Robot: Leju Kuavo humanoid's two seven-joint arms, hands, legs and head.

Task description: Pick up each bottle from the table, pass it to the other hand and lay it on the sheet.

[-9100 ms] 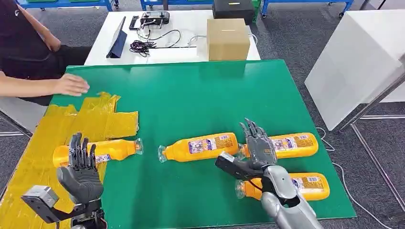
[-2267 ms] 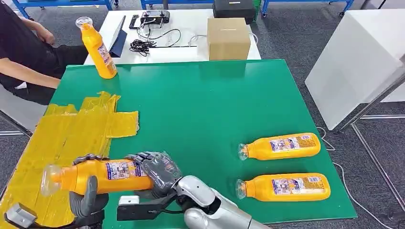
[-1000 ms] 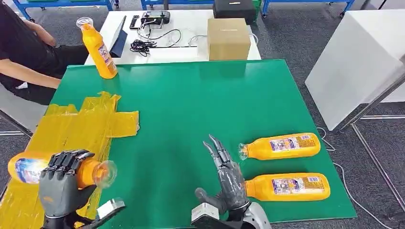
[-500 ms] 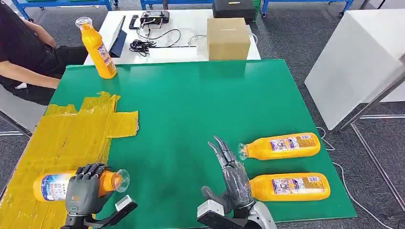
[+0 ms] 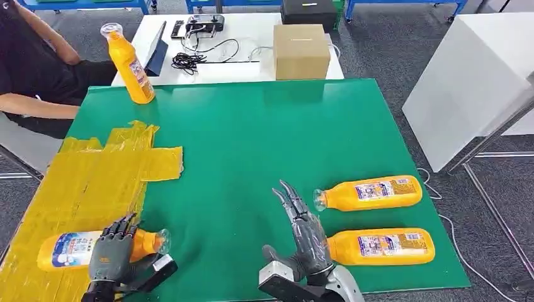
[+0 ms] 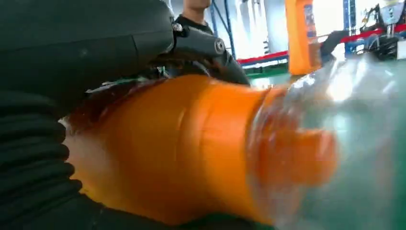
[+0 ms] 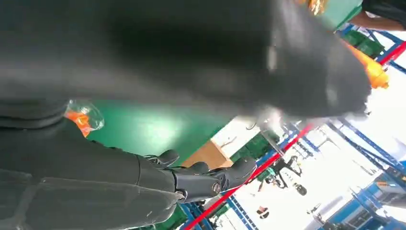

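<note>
Now your left hand [image 5: 112, 257] grips a bottle [image 5: 69, 246] lying on the yellow sheet [image 5: 82, 182] | your right hand [image 5: 306, 231] hangs open, fingers spread, holding nothing | two bottles [image 5: 368, 193] lie beside it on the desk [image 5: 252, 138].

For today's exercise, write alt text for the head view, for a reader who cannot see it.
The robot's left hand holds an orange bottle lying on the yellow sheet at the near left of a green table. Its right hand hovers open beside two more bottles lying on the green. A fourth bottle stands upright at the far left.
</note>
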